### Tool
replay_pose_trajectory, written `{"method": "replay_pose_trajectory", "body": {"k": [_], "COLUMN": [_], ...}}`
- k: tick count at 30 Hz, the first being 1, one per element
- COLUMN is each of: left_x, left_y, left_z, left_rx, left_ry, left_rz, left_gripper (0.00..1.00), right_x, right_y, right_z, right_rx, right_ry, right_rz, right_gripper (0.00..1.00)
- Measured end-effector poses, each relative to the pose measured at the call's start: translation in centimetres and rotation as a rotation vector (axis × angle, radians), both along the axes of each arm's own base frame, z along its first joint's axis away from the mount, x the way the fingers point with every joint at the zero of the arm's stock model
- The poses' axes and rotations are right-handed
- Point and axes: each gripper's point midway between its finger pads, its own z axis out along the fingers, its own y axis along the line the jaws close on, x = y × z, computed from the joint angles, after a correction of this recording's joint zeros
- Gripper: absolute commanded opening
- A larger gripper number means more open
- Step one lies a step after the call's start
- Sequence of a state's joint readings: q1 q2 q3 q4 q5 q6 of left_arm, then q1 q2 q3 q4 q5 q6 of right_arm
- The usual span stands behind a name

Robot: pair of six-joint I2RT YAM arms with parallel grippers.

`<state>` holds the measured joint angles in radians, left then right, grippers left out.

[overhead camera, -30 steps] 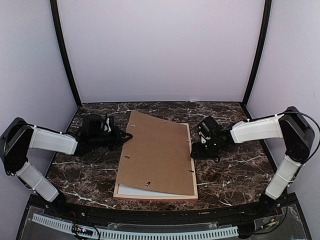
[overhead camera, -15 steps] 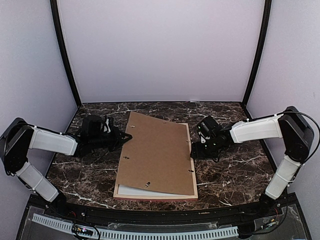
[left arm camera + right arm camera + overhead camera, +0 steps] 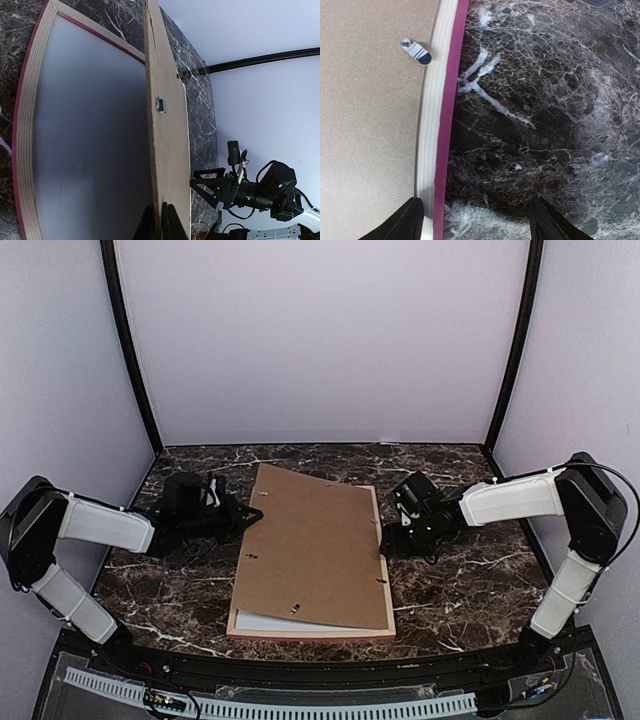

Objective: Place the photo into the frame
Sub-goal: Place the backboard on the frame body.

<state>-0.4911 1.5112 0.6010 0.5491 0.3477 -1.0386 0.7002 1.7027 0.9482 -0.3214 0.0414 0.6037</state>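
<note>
Hardly anything has shifted: the right claw (image 3: 386, 538) has edged a touch left, its jaws apart and straddling the right edge of the frame (image 3: 312, 634). The left claw (image 3: 258, 513) is clamped on the left edge of the brown board (image 3: 315, 545), holding it tilted above the frame. That frame lies flat, mid-picture, on the counter (image 3: 450, 590).

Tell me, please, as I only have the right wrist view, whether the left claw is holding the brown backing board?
Observer: Yes, the left claw is shut on the left edge of the backing board.
Operator: Does the board lie flat in the frame?
Observer: No. It sits skewed over the frame, with its left edge lifted off a pale sheet inside.
Operator: Can you see the photo anywhere?
Observer: No, none of the views shows the photo.
</note>
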Motion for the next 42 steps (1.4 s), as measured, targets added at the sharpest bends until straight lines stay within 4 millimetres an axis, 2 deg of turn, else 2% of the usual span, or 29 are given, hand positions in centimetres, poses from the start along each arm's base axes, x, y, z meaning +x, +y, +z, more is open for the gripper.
{"method": "replay_pose_trajectory", "body": {"k": [17,42], "left_x": [-0.5,-0.5], "left_y": [0.6,1.2], "left_z": [-0.7,0.1], "left_rx": [-0.018,-0.013], "left_ry": [-0.019,-0.036], "left_rz": [0.028,0.055], "left_gripper": [0.00,0.00], "right_x": [0.2,-0.1], "right_y": [0.3,0.9], "right_z": [0.0,0.0], "right_rx": [0.014,0.037], "right_ry": [-0.004,0.011], "right_rz": [0.002,0.017], "right_gripper": [0.74,0.75]}}
